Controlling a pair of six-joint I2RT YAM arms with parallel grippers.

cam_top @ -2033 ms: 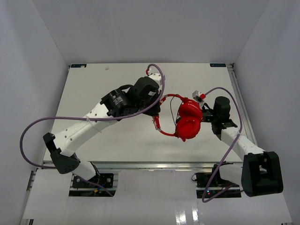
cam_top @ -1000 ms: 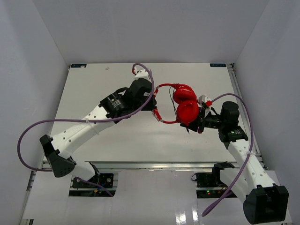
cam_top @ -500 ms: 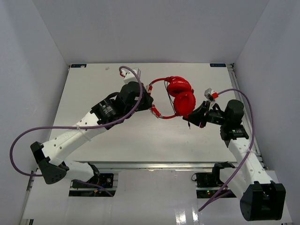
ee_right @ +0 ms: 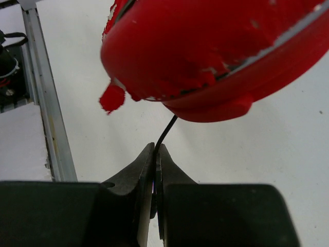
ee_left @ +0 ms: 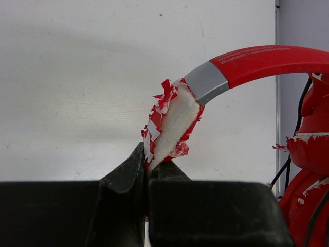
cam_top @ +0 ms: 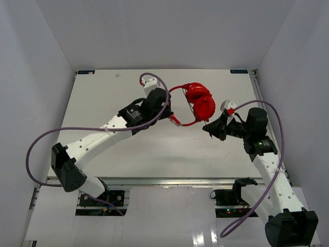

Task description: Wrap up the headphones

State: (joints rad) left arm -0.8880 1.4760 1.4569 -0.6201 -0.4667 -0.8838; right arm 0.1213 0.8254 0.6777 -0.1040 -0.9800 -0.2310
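Observation:
The red headphones hang above the table's middle back, ear cups together, thin headband curving left. My left gripper is shut on the headband's worn, white-padded part; the red band with a grey joint arcs right toward the cups. My right gripper is shut on the thin black cable just below a red ear cup, which fills the top of the right wrist view. Cable strands run across the cups.
White table with a metal rail along its right edge. Purple robot cables loop over both arms. Grey walls enclose the table on three sides.
Over two seconds both arms carried the headphones toward the back. The right gripper has drawn away from the cups to the right along the cable; the left arm shifted slightly back.

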